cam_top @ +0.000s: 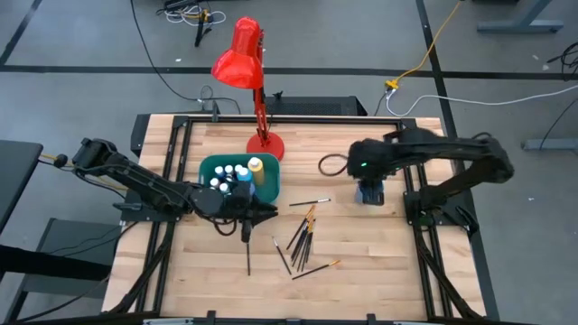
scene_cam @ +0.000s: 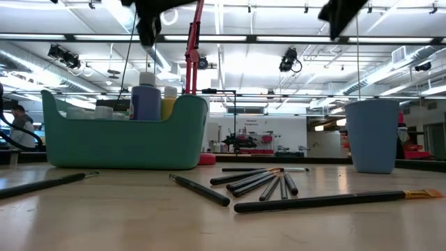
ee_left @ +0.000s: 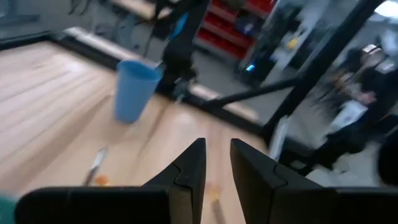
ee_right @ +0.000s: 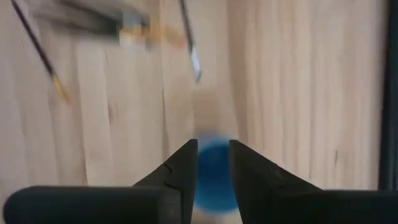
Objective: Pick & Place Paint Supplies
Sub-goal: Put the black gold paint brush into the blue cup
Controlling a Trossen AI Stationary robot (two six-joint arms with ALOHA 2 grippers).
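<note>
Left end effector (cam_top: pixel 246 209) hangs beside the teal bin (cam_top: pixel 268 181) holding the paint bottles (cam_top: pixel 230 176), fingers slightly apart, empty. Right end effector (cam_top: pixel 370 191), narrowly apart, hovers over the blue cup (scene_cam: pixel 373 136). Brushes (cam_top: pixel 302 239) lie mid-worktop.

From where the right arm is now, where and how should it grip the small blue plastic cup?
The small blue plastic cup stands upright with its mouth open, directly under the right gripper. Probably best to descend from above and pinch one side of the rim, one finger inside the wall, one outside.

grey floor (cam_top: pixel 81 36) with trailing cables (cam_top: pixel 424 54), bright ceiling strip lights (scene_cam: pixel 293 38), red shelving (ee_left: pixel 239 28) behind
</note>
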